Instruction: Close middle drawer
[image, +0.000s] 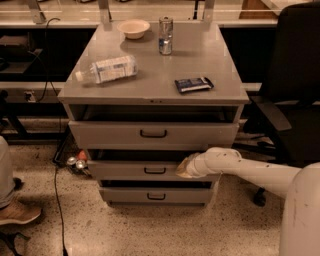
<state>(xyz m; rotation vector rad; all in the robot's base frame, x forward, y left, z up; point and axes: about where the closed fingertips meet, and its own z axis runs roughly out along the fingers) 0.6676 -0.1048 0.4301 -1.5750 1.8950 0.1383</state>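
Three drawers are stacked in one grey metal cabinet, each with a single small dark handle at its centre: a top drawer with a taller front, the middle drawer with a low flat front, and a bottom drawer. All three are seen pulled out a little, with a dark gap shown above each front. Four things are laid on the cabinet top: one pale bowl at the back, one metal can standing upright beside it, one clear plastic bottle lying on its side at the left, and one dark blue packet at the right. One white arm is stretched in from the lower right, and one gripper at its end is held against the right part of the middle drawer's front, to the right of the handle and apart from it. Whether the gripper is open or closed cannot be told, since its tip is seen only as a tan blur against the panel. The drawers' insides are hidden in shadow. One black chair is cut off at the right edge, one shoe at the left edge, and a few small shiny things on the floor cannot be identified.
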